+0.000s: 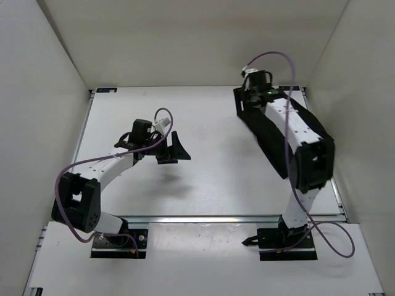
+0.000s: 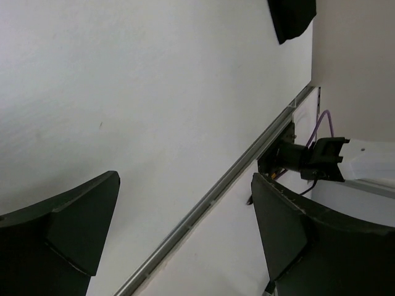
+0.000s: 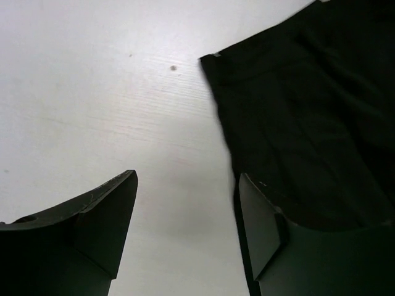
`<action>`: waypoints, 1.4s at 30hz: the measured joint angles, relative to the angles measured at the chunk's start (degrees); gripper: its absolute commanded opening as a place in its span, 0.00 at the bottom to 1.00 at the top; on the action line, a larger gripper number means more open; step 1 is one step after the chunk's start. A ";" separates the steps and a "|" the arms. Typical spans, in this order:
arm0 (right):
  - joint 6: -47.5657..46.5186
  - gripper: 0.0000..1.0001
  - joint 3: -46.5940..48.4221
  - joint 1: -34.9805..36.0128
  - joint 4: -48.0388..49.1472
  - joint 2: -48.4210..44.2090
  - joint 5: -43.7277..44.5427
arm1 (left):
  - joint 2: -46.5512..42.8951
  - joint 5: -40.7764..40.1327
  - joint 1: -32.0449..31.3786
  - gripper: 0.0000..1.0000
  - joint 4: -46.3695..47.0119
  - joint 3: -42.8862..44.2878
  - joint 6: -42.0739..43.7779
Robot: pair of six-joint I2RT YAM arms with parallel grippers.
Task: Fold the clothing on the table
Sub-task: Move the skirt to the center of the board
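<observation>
- Looking from above: clothing [image 1: 262, 126] lay far right on the table [image 1: 203, 185], beneath the right arm [image 1: 290, 126]; left gripper [image 1: 174, 150] gaped wide over bare table.
- Left wrist: jaws wide, empty.
- Right wrist: right gripper [image 3: 188, 179] wide, empty, above the clothing's edge.

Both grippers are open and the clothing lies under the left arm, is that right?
No. The left gripper and right gripper are open, but the clothing lies under the right arm, as the top view shows.
</observation>
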 measured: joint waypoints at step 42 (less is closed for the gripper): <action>5.49 0.00 -33.22 20.13 4.09 -11.10 -18.64 | -19.82 13.60 10.29 0.52 25.22 -22.60 -16.52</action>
